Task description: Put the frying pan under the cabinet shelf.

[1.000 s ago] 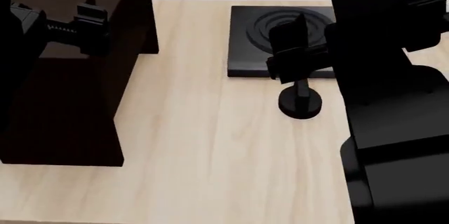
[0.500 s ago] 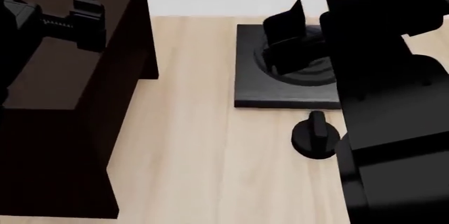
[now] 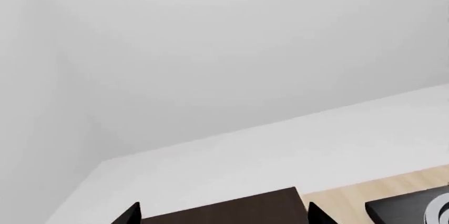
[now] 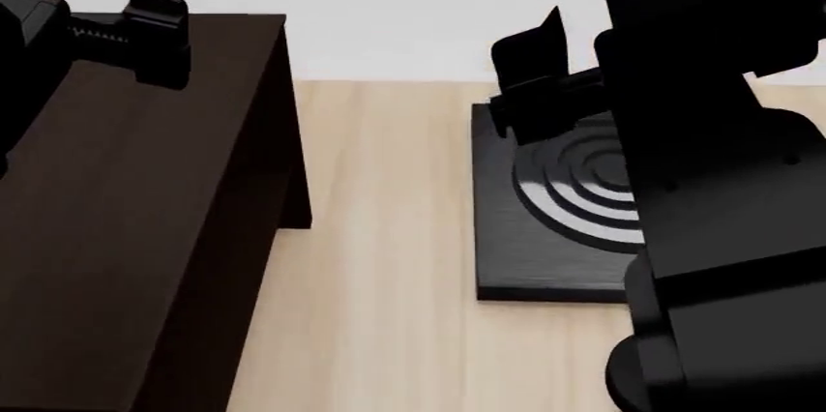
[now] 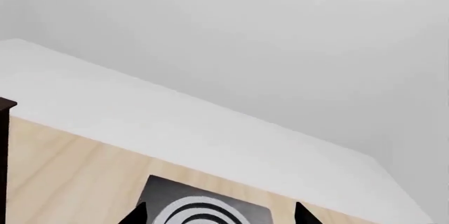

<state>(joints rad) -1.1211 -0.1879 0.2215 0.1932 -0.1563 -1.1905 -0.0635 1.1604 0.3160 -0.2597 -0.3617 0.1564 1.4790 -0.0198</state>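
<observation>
Knob is dropping out of your head view as it tilts up; the frying pan is showing in no view, so you are still searching. Both the left gripper [image 4: 130,15] and right gripper [image 4: 543,69] are hanging spread, empty. Ringed burner plate [image 4: 555,209] is lying beside the dark brown cabinet shelf [image 4: 116,209].

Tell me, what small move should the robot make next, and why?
Probably turn the head to look for the frying pan, since none of the views shows it. Only the cabinet shelf, the burner plate and the wooden table are in sight. The left end effector and the right end effector are both open and hold nothing, so there is nothing to carry yet.
</observation>
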